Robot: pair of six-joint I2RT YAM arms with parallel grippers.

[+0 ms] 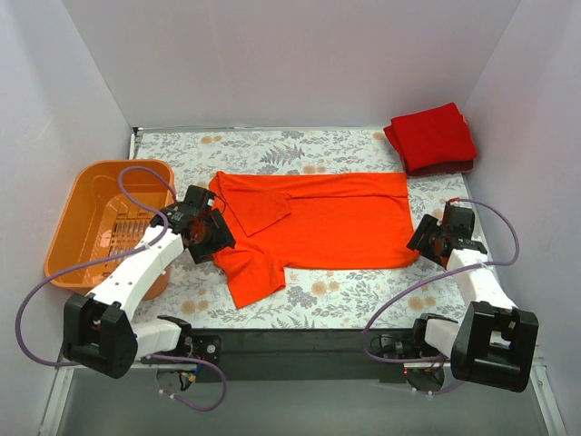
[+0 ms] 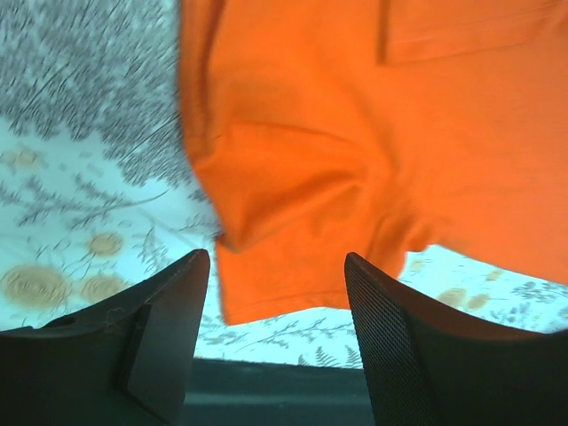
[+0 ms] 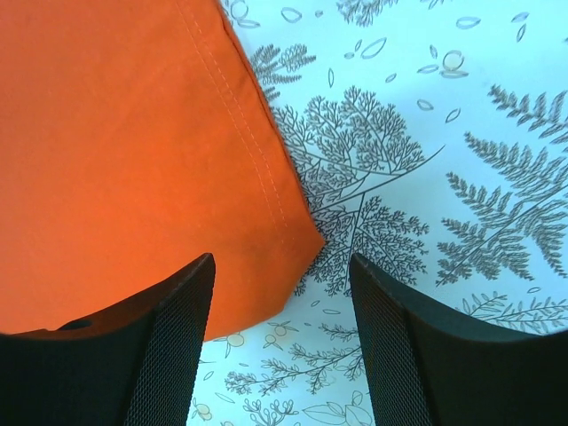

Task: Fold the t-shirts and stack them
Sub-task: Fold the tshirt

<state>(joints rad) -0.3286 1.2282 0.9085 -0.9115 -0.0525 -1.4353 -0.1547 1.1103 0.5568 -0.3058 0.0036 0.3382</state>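
Left claw [image 2: 275, 263]: my fingers stand wide apart and grip nothing.
Just ahead of left claw: a rumpled sleeve of the orange-red t-shirt [image 2: 355, 133], its hem edge lying across the gap between my fingers.
Under it: the floral tablecloth [image 2: 80, 222].
Behind left claw, away from the shirt: the orange plastic basket [image 1: 127, 165].
Right claw [image 3: 282, 262]: my fingers are spread wide and empty.
Just ahead of right claw: the shirt's stitched bottom corner, lying flat.
Between my two claws: the shirt's body, spread out, one flap folded in near the left claw.
Far beyond right claw: the folded deeper red t-shirt [image 1: 433, 136] at the table's far corner, apart from the other shirt.
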